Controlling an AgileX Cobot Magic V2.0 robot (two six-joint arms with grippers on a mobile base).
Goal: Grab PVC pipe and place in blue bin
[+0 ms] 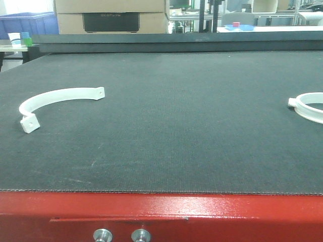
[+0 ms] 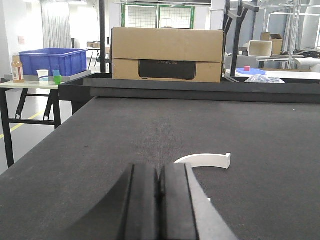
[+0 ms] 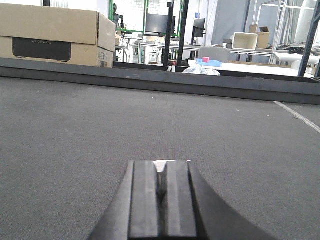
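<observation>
The pipe [image 1: 55, 95] is a white plastic half-ring lying flat on the left part of the mat [image 1: 176, 131]. It is a thin, flat band bent into an open arc, with the opening facing the near edge. Each end carries a small squared tab with a hole through it: one tab points right at the far end, the other sits at the near-left end. The left wrist view shows the same arc [image 2: 204, 160] low on the mat, just beyond and to the right of the left gripper [image 2: 160, 172]. Nothing touches it.

A second white ring [image 1: 306, 114], cut off by the picture's right edge, lies well apart from it on the right part of the mat, with a tab on its left side.

The left gripper's dark fingers are pressed together with only a seam between them and hold nothing. The right gripper [image 3: 162, 175] has its fingers drawn close, with a narrow notch at the tips, and nothing is gripped. A white sliver [image 3: 165, 162] shows just past those tips, too little to identify.

The mat is dark and woven, with a red frame [image 1: 161, 206] along its near edge. The bin [image 2: 50, 61] stands on a side table beyond the far-left corner, near a bottle [image 2: 17, 67] and small cups [image 2: 44, 75]. A cardboard box [image 2: 167, 52] sits behind the far edge.
</observation>
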